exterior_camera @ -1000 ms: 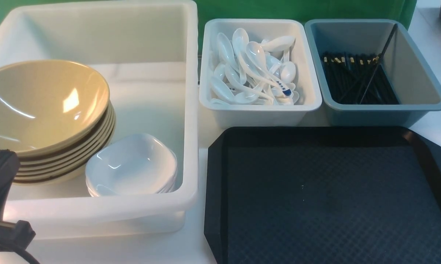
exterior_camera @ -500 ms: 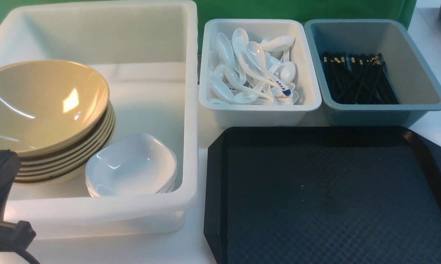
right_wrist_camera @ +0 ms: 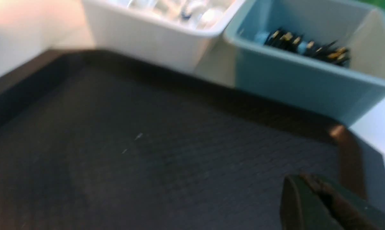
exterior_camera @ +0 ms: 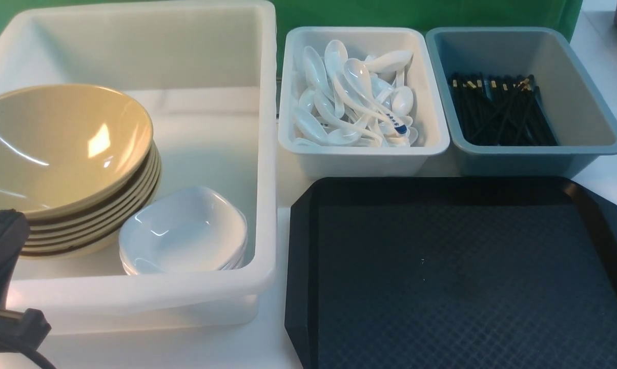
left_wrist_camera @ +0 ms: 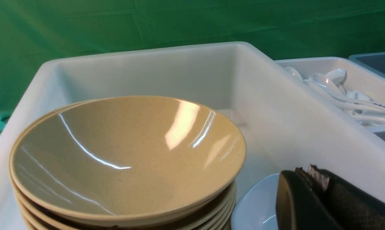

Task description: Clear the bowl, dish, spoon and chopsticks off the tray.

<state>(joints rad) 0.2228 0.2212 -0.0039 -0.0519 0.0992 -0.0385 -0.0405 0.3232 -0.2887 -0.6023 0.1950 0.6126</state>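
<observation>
The black tray lies at the front right with nothing on it; it also fills the right wrist view. The khaki-yellow bowl tops a stack in the large white tub, and shows in the left wrist view. White dishes are stacked beside it. Spoons lie in the white bin. Black chopsticks lie in the grey-blue bin. My left gripper is shut and empty, raised at the front left of the bowl stack. My right gripper is shut and empty above the tray's near right corner.
The large white tub stands left of the tray. The white spoon bin and grey-blue chopstick bin stand behind the tray. My left arm shows at the front left corner. A green cloth hangs behind.
A chopstick that leaned upright against the grey-blue bin's right wall a second ago has dropped onto the pile. The right wrist view is blurred. The left arm has barely moved.
</observation>
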